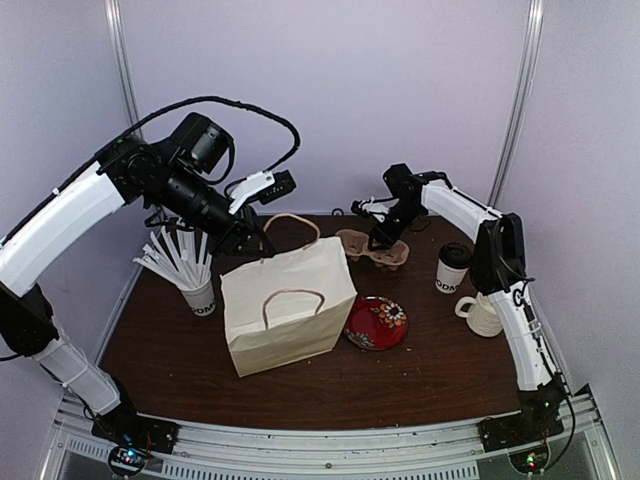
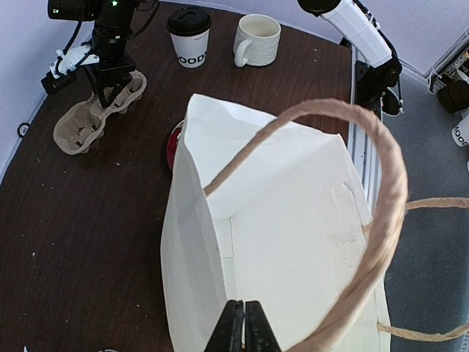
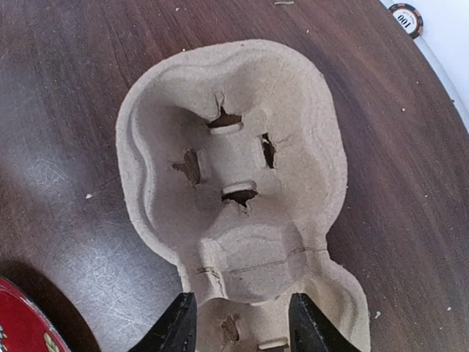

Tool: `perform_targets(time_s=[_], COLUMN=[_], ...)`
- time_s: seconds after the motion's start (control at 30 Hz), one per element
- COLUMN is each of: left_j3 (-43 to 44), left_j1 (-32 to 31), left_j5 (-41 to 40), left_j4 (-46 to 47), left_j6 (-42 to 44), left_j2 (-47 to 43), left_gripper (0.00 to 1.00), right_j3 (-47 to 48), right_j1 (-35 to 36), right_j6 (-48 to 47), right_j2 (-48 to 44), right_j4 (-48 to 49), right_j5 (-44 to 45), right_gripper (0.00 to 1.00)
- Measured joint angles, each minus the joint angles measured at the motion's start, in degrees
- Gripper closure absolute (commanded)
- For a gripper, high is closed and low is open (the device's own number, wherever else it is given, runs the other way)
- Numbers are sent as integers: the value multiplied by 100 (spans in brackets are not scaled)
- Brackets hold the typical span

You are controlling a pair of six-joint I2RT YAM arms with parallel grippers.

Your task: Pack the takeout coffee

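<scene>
The takeout coffee (image 1: 453, 267) is a white paper cup with its black lid on, standing at the right of the table; the left wrist view shows the same cup (image 2: 190, 37) at the far edge. My left gripper (image 1: 258, 243) (image 2: 244, 323) is shut on the top rim of the white paper bag (image 1: 290, 310) (image 2: 293, 242), which stands upright with its mouth open. My right gripper (image 1: 383, 243) (image 3: 242, 323) hangs open over the cardboard cup carrier (image 1: 372, 247) (image 3: 234, 169). Its fingers straddle the carrier's narrow waist. No cup sits in the carrier.
A cream ribbed mug (image 1: 482, 314) (image 2: 256, 38) stands beside the coffee. A red patterned plate (image 1: 377, 323) lies between the bag and the mug. At the left, next to the bag, a paper cup full of white sticks (image 1: 198, 295) stands upright. The bag's twine handle (image 2: 381, 220) arches over its mouth.
</scene>
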Motion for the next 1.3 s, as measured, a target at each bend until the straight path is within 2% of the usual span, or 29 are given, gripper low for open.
perform_targets(time_s=[0.47,1.3], left_j3=[-85,-168], left_j1=[0,0], left_j5=[-98,-155], left_j4=[-7,-9], left_j6=[4,4], left_j2=[0,0], left_gripper=[100,100], right_j3=[304,308], right_j1=[0,0], right_j6=[48,103], right_j2=[186,409], right_j4=[173,175], right_j5=[-103,-210], right_gripper=[55,56])
